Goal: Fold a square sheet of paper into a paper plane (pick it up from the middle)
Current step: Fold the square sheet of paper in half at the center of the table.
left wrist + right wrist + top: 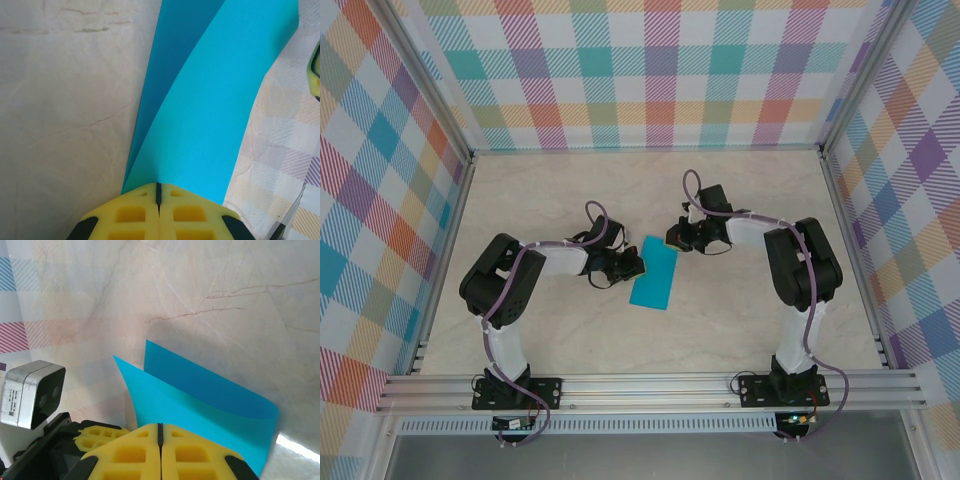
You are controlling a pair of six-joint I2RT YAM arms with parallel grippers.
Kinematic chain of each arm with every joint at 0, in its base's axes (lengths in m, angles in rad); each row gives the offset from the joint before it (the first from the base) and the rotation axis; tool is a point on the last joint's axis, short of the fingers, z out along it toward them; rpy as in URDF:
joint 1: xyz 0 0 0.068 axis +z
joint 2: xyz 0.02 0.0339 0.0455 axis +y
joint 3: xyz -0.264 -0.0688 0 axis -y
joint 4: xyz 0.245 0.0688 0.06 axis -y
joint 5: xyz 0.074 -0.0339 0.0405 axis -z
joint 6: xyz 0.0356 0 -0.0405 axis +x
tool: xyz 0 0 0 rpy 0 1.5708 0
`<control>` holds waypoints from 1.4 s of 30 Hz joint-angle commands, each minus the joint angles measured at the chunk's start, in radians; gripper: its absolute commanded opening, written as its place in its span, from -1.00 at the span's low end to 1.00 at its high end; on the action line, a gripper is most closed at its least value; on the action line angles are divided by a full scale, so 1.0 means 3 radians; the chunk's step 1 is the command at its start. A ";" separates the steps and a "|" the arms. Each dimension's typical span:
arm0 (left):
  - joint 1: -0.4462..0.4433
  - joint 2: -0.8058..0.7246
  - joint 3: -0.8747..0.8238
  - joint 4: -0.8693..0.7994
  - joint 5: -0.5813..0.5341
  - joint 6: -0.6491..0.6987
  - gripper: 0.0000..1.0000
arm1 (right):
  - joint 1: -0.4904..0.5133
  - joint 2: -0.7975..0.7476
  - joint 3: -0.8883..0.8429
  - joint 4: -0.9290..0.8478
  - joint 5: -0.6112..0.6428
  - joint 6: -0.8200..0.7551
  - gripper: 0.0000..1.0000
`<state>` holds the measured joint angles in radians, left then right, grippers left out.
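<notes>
The space is enclosed at the top, left and right of the top view by walls (620, 70) covered in pastel checked cloth. The middle is taken up by a pale, marble-patterned table (740, 330) with faint brown veins, bordered at the bottom by a silver aluminium rail (650, 385). Two black-and-white arms are bent inward from the lower corners.

A thin teal-blue square sheet of paper (654, 277) is seen at the centre of the table, doubled over into a narrow strip. In both wrist views its upper layer (210, 115) is raised in a curve above the lower one (200, 385).

The left gripper (158, 187) is pinched closed on the strip's left edge. The right gripper (160, 426) is likewise clamped on the upper right corner.
</notes>
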<state>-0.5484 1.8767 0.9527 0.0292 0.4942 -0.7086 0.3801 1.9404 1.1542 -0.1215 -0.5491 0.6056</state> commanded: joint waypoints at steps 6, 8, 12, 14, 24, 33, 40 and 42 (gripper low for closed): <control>-0.0044 0.0075 -0.0101 -0.0517 -0.0129 0.0100 -1.00 | -0.0019 0.0262 0.0016 -0.0241 0.0297 -0.0118 -0.90; -0.0042 0.0070 -0.0104 -0.0517 -0.0133 0.0097 -1.00 | -0.0019 0.0299 -0.0007 -0.0248 0.0280 -0.0102 -0.90; -0.0044 0.0075 -0.0103 -0.0534 -0.0134 0.0112 -1.00 | -0.0019 0.0214 0.0052 -0.0384 0.0249 -0.0155 -0.89; -0.0044 0.0078 -0.0102 -0.0546 -0.0134 0.0120 -1.00 | -0.0019 0.0119 0.0141 -0.0468 0.0230 -0.0192 -0.89; -0.0044 0.0085 -0.0111 -0.0541 -0.0131 0.0132 -1.00 | -0.0106 0.0179 0.0397 -0.0536 0.0127 -0.0211 -0.88; -0.0043 0.0075 -0.0130 -0.0543 -0.0148 0.0130 -1.00 | -0.0106 0.0422 0.0336 -0.0585 0.0292 -0.0212 -0.88; -0.0044 0.0070 -0.0135 -0.0545 -0.0144 0.0135 -1.00 | -0.0110 0.0401 0.0368 -0.0648 0.0189 -0.0165 -0.88; -0.0044 0.0067 -0.0131 -0.0547 -0.0144 0.0133 -1.00 | -0.0131 0.0310 0.0394 -0.0587 0.0074 -0.0120 -0.88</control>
<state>-0.5484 1.8763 0.9535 0.0257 0.4942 -0.6868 0.3462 2.0468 1.2526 -0.2634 -0.4915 0.5617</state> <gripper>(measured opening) 0.037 0.061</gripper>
